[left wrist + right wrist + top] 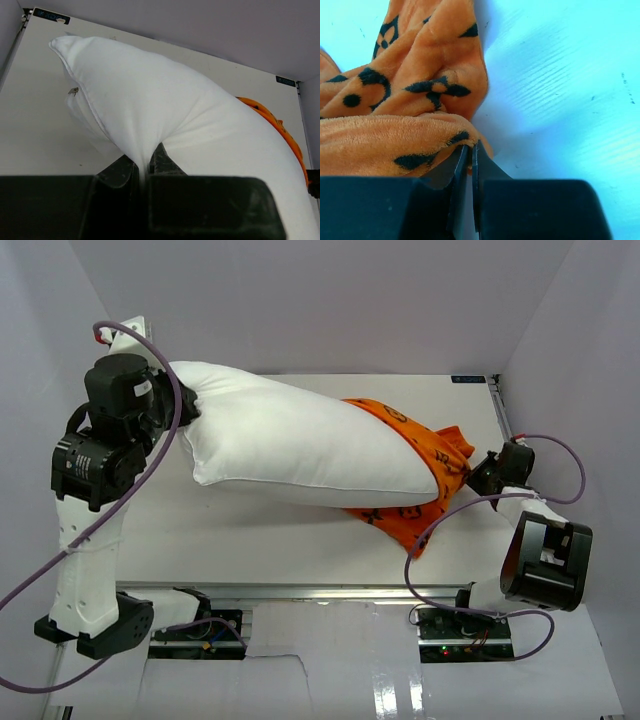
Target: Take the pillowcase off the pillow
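While pinching a fold of the white pillow [150, 100] with the left gripper [145, 162] narrowed onto it and a bunch of the orange pillowcase [395, 100] with the right gripper [470, 150] closed hard, holds everything stretched along 1 left-right axis across the table [250, 540], orange cover on the right-hand end only, next to the right gripper and well apart from the left. Calls for a straight pull rightward along that axis, away from the left pinch. Cannot tell how much pillow sits inside the bunch or whether the right jaws catch fabric alone; case opening hidden.
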`<state>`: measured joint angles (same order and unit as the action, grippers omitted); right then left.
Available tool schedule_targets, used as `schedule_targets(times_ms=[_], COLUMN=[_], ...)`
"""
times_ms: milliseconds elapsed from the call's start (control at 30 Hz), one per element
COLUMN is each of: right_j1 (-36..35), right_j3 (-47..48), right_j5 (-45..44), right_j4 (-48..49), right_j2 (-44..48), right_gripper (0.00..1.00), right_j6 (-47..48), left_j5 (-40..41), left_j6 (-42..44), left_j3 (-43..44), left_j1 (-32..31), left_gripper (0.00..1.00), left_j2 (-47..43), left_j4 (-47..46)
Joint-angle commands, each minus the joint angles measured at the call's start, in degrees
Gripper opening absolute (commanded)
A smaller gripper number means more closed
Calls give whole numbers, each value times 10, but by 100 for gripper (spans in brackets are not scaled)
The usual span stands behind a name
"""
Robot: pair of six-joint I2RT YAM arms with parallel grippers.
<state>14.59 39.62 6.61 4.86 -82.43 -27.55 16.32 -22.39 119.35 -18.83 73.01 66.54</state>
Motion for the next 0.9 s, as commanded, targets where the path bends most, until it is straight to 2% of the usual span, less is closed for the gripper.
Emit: schedule_targets(times_ms=[0,267,433,600,700,867], right_j1=[30,50,53,63,64,45], right_j3=[-4,-32,-32,-21,-27,-19], right_j5=[-121,-183,-157,-155,-118,29], right_j4=[38,37,59,46,65,102], right_j2=[33,93,114,117,126,128], right_gripper=[8,8,8,8,8,8], right_j6=[-6,-46,-41,-43,-30,-4], left_j5=[135,224,218,258,242,208], left_j6=[27,49,51,62,55,51], left_j3=[-26,-54,-131,-170,-190,-179], left_j1=[23,23,23,23,23,23], left_gripper=[0,0,0,0,0,0], left_j2=[-63,-93,-112,-83,-86,-56], left_j4=[-138,-171,-197,-202,-226,-239])
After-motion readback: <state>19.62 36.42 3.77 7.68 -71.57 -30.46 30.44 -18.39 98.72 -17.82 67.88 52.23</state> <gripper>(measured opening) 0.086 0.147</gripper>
